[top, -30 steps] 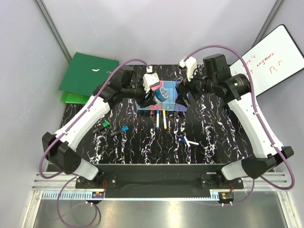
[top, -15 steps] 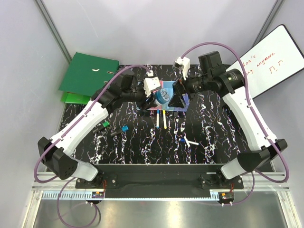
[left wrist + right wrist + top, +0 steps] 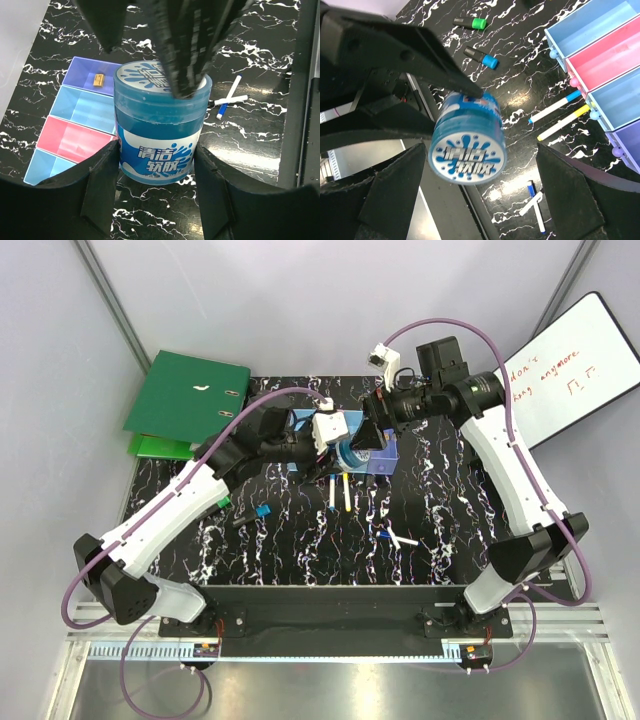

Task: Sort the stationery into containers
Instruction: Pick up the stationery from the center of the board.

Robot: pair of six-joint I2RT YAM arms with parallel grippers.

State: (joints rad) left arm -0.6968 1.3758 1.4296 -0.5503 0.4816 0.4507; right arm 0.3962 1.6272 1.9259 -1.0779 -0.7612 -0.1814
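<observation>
My left gripper [image 3: 157, 185] is shut on a round blue jar with a blue-white lid [image 3: 160, 125], holding it tipped above the table. In the top view the jar [image 3: 350, 453] hangs over the front of the bin row [image 3: 300, 423]. My right gripper [image 3: 480, 200] is wide open with the jar's lid [image 3: 467, 152] facing it between its fingers; one finger [image 3: 185, 45] reaches over the lid. Blue and yellow pens [image 3: 555, 107] lie by the bins. A small brown item [image 3: 98, 79] lies in the violet bin.
A green-capped marker [image 3: 212, 503] and a blue-capped marker [image 3: 262, 512] lie on the left. A white stick and blue pen [image 3: 398, 539] lie at right. The green binder [image 3: 190, 395] is at back left, the whiteboard [image 3: 575, 365] at right.
My left gripper has carried the jar right and slightly nearer, still over the bins. My right gripper has swung left to face the jar's lid, jaws open.
</observation>
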